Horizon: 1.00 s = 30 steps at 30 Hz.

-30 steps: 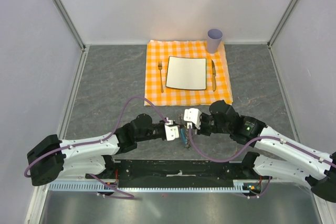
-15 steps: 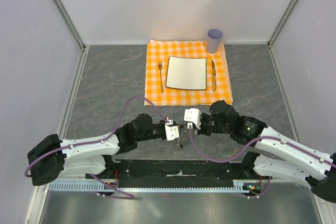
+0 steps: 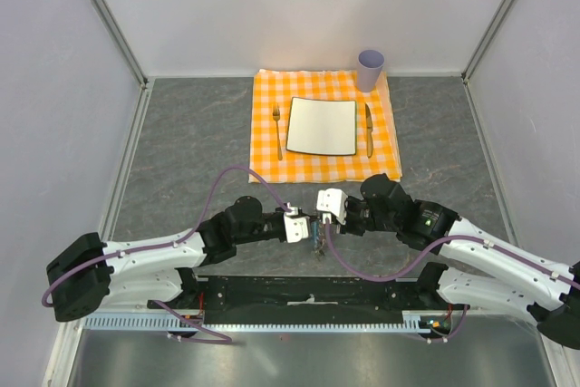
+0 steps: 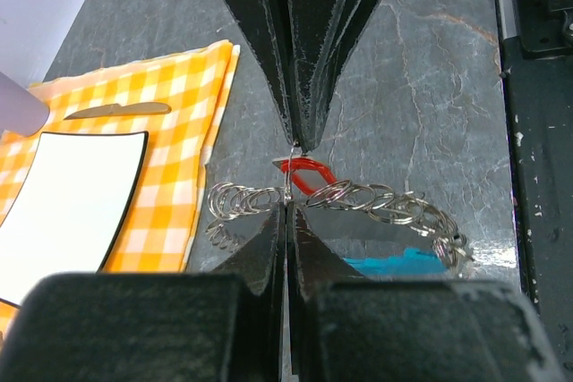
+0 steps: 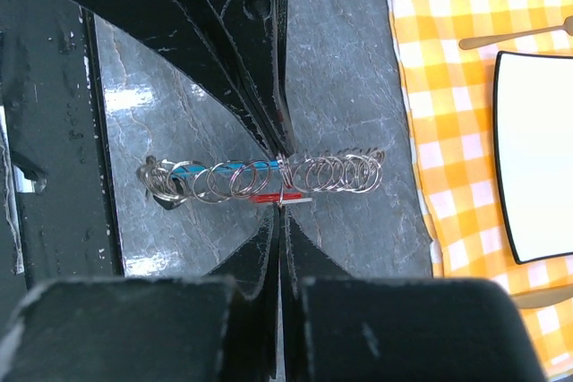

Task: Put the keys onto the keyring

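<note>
A: Keyring (image 5: 269, 176)?
B: Silvery chain of loops with a blue tab, stretching sideways above the table (image 3: 181, 151), hanging between both claws.
A: Key (image 4: 303, 172)?
B: Red, lying along it.
A: Claws?
B: Left claw (image 4: 288, 176) and right claw (image 5: 279, 176) are pinching the keyring.

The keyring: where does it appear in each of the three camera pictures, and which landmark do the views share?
Top external: the keyring is low centre, mostly hidden where the two grippers meet.
Left wrist: a chain of silvery rings across the lower middle, behind the shut fingertips, blue tab at lower right.
Right wrist: the keyring lies horizontally across the centre, blue tab at left.
Shared landmark: the white plate on the orange checked cloth.
</note>
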### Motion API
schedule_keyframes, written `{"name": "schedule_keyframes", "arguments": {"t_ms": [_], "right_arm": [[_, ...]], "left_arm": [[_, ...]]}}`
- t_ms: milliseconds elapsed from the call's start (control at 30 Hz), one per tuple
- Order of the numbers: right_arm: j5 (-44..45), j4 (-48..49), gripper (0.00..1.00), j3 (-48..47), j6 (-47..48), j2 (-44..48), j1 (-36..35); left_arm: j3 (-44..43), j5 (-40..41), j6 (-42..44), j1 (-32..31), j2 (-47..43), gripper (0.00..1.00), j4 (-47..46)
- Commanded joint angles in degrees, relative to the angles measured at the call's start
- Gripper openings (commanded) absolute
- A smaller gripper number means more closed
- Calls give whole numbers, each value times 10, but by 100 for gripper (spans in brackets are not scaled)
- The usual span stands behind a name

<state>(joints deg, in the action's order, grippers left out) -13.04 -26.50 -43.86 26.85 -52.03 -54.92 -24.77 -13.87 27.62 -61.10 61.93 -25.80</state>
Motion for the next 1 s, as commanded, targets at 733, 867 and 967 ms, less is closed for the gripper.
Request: {"name": "schedule_keyframes", "arguments": {"t_ms": [733,867,967], "right_arm": [[7,6,0,-3,6,3,-5],[6,5,0,-3,6,3,-5],[6,5,0,-3,6,3,-5]], "left_arm": [[-4,-13,-20,5,-15,2,-38],[-6,-13,-20,5,-14,2,-36],[-5,-13,-21,5,-14,2,-36]]}}
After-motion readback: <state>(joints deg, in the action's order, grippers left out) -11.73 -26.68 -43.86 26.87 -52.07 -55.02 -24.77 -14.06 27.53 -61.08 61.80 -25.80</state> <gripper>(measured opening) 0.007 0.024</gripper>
